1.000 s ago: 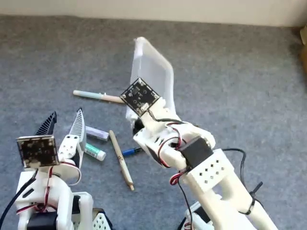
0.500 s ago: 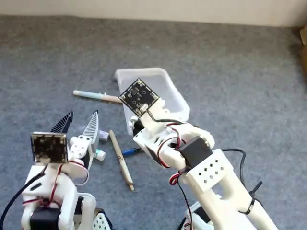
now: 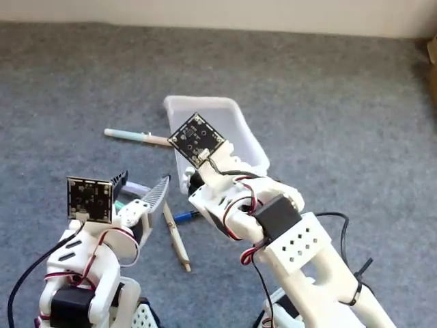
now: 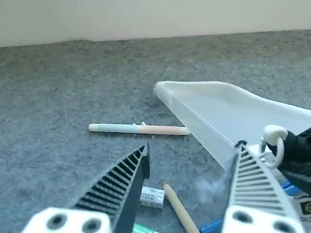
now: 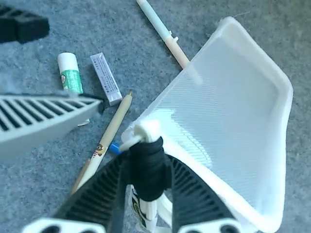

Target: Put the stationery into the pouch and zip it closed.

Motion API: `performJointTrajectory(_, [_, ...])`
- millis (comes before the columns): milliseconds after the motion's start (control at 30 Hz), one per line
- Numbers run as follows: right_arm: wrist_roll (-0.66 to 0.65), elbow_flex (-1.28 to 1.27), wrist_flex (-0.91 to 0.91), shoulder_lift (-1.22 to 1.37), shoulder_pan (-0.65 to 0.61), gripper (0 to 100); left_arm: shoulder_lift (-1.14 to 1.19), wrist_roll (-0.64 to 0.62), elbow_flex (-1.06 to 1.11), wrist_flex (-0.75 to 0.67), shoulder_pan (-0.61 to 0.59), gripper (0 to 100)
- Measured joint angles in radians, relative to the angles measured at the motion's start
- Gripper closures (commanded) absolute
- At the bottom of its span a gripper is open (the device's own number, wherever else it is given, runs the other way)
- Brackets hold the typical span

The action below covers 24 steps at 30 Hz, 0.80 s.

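Right gripper point(image 5: 146, 167) clenched on the pouch point(image 5: 228, 107) edge, left gripper point(image 4: 193, 147) released above the scattered stationery point(image 3: 175, 236) beside it. If that thin pinch slips — the pouch mouth could sag and items would land outside.

The pouch point(image 5: 233, 111) at the right gripper point(image 5: 146, 167) is frosted, see-through plastic with a fine ribbed sheen. The carpet point(image 3: 341, 82) is grey, matt and fuzzy. Just ahead of the left gripper point(image 4: 192, 148), a beige pencil point(image 4: 180, 208) looks like smooth wood. Beside it, the glue stick point(image 5: 70, 75) is glossy white plastic. Both grippers' fingers are ridged matt plastic.
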State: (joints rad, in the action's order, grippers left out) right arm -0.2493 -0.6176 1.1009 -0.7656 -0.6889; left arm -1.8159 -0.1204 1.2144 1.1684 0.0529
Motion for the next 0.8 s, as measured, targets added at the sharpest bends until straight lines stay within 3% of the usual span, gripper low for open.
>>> performJointTrajectory(467, [0.04,0.0,0.0,0.0,-0.003,99.2,0.003,-0.002,0.103,-0.008,0.029,73])
performJointTrajectory(800, [0.04,0.0,0.0,0.0,-0.003,99.2,0.003,0.055,0.183,-0.06,0.135,74])
